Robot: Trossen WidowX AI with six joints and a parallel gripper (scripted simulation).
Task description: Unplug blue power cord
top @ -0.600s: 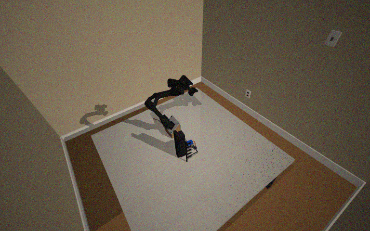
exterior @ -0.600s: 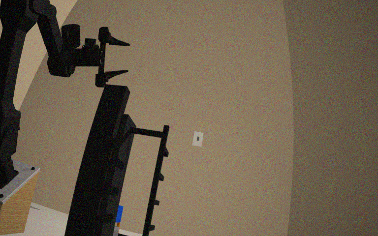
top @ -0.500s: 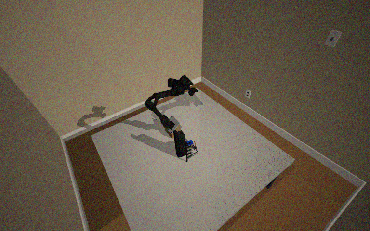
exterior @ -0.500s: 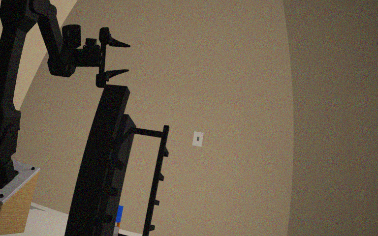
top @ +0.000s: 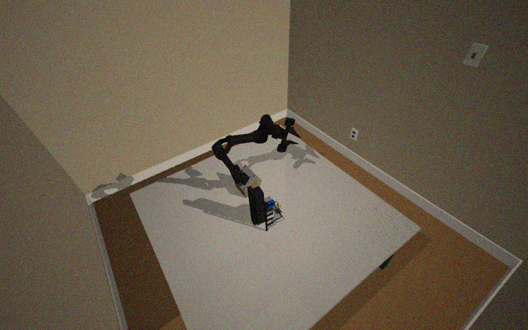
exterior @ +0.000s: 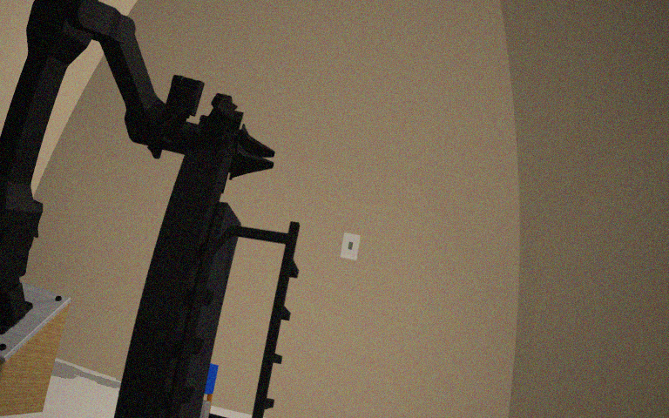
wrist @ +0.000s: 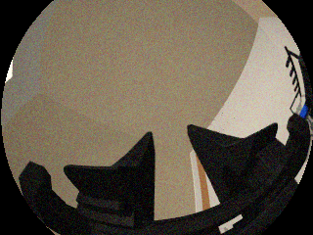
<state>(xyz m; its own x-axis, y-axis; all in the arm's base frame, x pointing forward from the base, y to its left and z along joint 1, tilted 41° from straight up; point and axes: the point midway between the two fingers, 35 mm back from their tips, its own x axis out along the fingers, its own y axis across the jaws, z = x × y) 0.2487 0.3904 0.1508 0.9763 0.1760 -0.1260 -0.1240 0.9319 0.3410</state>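
My gripper [top: 298,139] [exterior: 273,158] [wrist: 170,132] is partly open and empty, high up and far from the blue piece. The blue piece [top: 270,201] [exterior: 212,378] [wrist: 303,112], which looks like the blue cord's plug, is low behind the tall black block [top: 256,206] [exterior: 172,295]. An orange cord shows beside it in the top view. Most of the power strip is hidden or too small and dark to make out, so I cannot tell whether the plug is seated.
A thin black rack with pegs [top: 266,223] [exterior: 280,295] [wrist: 294,73] stands to the right of the block. The arm's base sits on a wooden box [exterior: 34,374]. Walls rise behind, with a switch plate [top: 474,54] [exterior: 350,246] and an outlet [top: 353,133].
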